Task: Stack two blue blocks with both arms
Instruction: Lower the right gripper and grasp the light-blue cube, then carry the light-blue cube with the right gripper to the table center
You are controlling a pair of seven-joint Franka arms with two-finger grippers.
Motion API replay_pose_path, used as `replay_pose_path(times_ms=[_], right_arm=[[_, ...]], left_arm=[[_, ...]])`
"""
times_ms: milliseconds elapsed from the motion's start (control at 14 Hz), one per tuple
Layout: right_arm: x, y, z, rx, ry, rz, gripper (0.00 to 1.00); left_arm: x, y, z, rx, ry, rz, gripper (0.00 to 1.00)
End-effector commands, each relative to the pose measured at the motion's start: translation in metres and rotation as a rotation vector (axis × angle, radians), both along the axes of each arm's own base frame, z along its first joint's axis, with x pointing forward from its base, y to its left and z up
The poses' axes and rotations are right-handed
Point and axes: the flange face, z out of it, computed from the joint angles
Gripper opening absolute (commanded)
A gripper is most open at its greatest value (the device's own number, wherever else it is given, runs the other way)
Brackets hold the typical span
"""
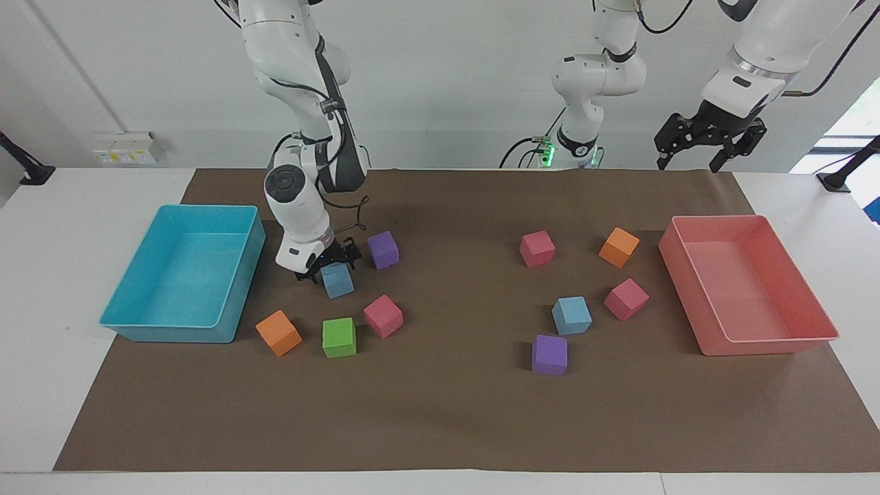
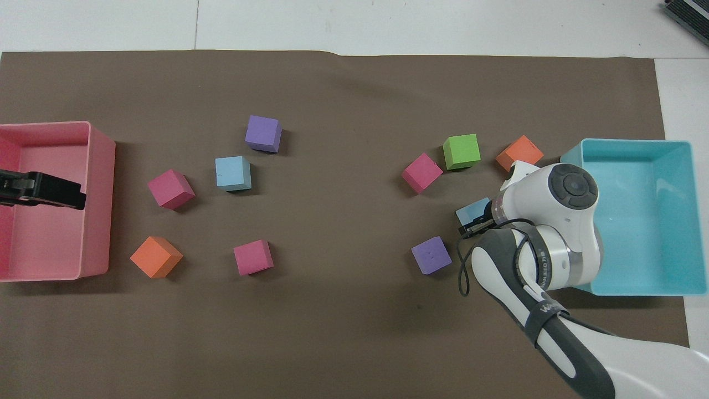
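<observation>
**Station status: right arm at a blue block, left arm waiting**

1. The turquoise tray (image 1: 172, 333) sits at the right arm's end of the surface.
2. The right gripper (image 1: 328, 267) is down at the surface just beside the tray, set over the first blue block (image 1: 337, 282) and touching it. Whether the pincer has clamped onto the block cannot be told (the wrist hides most of it from above).
3. The first blue block rests on the brown mat (image 1: 447, 412), about midway between the edge at the robots and the edge away from them. A purple cube (image 1: 383, 249) lies just beside it, nearer to the robots. An orange cube (image 1: 278, 333), a green cube (image 1: 339, 337) and a pink cube (image 1: 383, 316) lie in a row farther from the robots.
4. The second blue block (image 1: 571, 315) lies free on the mat toward the left arm's end, well apart from the first. Nothing is stacked on it.
5. The pink tray (image 1: 770, 346) sits at the left arm's end of the surface.
6. The left gripper (image 1: 691, 159) waits high up with its pincer spread wide and holding nothing; from above it appears over the pink tray.
</observation>
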Motion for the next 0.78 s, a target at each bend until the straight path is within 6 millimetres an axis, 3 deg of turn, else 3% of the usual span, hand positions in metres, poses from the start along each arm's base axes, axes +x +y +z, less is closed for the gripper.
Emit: replay_pose_path(times_ms=[0,498,641,712], right_arm=[[0.007,0.002,0.011,0.015,-0.024,-0.035,0.0],[0.028,0.009,0.085,0.034,-0.082,-0.276,0.0],[0.037,0.027,0.104,0.021,-0.064,-0.34,0.0],[0.038,0.05,0.109,0.018,-0.062,-0.351,0.0]], left_arm=[[0.0,0.002,-0.001,-0.007,-0.008,-0.003,1.0],[0.0,0.002,-0.001,-0.007,-0.008,-0.003,1.0],[0.0,0.002,-0.001,-0.007,-0.008,-0.003,1.0],[0.0,0.002,-0.001,-0.007,-0.008,-0.003,1.0]])
